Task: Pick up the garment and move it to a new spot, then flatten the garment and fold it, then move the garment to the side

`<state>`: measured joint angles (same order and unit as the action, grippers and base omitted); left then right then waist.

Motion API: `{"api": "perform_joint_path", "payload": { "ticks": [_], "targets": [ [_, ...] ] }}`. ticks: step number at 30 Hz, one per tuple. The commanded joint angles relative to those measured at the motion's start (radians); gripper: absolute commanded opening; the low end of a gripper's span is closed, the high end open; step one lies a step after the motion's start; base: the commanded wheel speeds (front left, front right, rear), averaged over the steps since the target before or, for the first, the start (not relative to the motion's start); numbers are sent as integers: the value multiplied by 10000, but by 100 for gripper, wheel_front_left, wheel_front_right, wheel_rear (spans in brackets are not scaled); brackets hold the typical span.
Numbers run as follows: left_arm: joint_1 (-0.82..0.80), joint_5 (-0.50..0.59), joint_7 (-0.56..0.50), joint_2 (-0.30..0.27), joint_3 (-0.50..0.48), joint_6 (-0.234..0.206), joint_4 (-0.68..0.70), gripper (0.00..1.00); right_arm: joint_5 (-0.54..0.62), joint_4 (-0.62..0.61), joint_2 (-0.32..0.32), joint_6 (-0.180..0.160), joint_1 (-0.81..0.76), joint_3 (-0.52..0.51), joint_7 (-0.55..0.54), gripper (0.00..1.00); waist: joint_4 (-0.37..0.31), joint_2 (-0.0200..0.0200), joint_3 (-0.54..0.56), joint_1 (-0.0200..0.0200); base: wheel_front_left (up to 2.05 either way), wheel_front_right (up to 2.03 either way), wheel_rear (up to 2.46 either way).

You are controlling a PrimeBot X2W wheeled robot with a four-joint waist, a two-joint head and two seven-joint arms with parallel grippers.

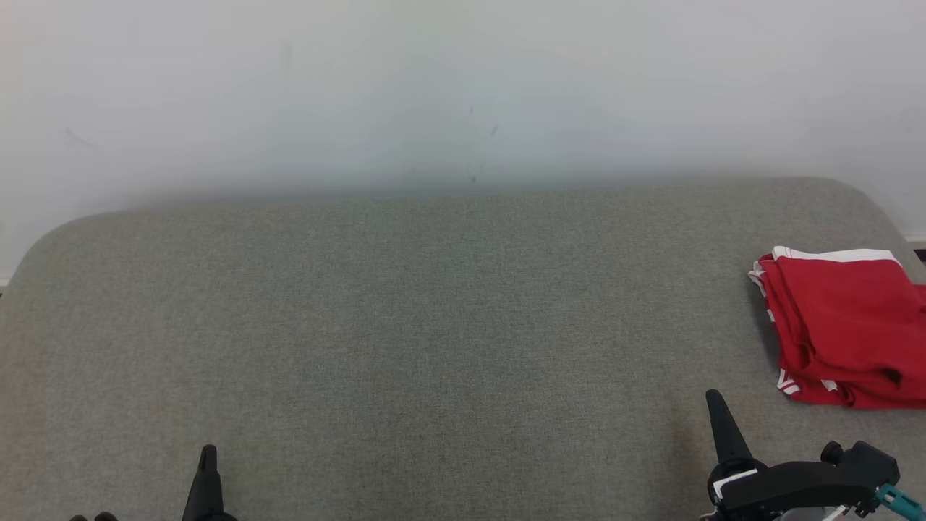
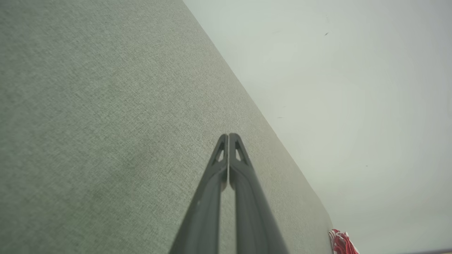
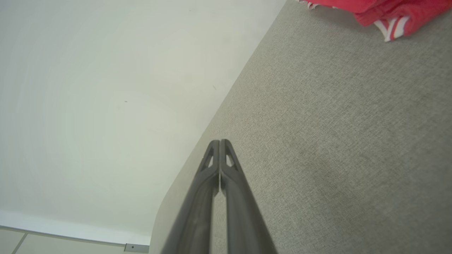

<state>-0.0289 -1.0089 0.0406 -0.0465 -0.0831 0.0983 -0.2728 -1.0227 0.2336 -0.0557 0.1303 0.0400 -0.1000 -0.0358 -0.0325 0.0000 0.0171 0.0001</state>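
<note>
The garment is red with white trim, folded into a compact stack at the right edge of the grey fabric surface. Its corner shows in the right wrist view as the garment and as a small red patch, the garment, in the left wrist view. My right gripper is shut with nothing in it, low at the right, a short way in front and left of the garment. My left gripper is shut and empty at the lower left, far from the garment. Both wrist views show fingertips pressed together: left gripper, right gripper.
A pale wall rises behind the surface's far edge. The surface has rounded back corners, and the garment lies close to its right edge. A strip of floor and skirting shows in the right wrist view.
</note>
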Motion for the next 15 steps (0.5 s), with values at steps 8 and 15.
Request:
{"api": "perform_joint_path", "payload": {
  "ticks": [8, 15],
  "targets": [
    [-323, -1067, -265, -39, -87, 101, 155, 0, -1031, -56, 23, 5, 277, -33, -137, 0, 38, 0, -24, 0, 0, 0, 0],
    [-401, -1769, -455, -41, -121, 144, 177, 0, -1714, -35, 29, 5, 338, -52, -236, 0, 71, 0, -44, 0, 0, 0, 0]
  ]
}}
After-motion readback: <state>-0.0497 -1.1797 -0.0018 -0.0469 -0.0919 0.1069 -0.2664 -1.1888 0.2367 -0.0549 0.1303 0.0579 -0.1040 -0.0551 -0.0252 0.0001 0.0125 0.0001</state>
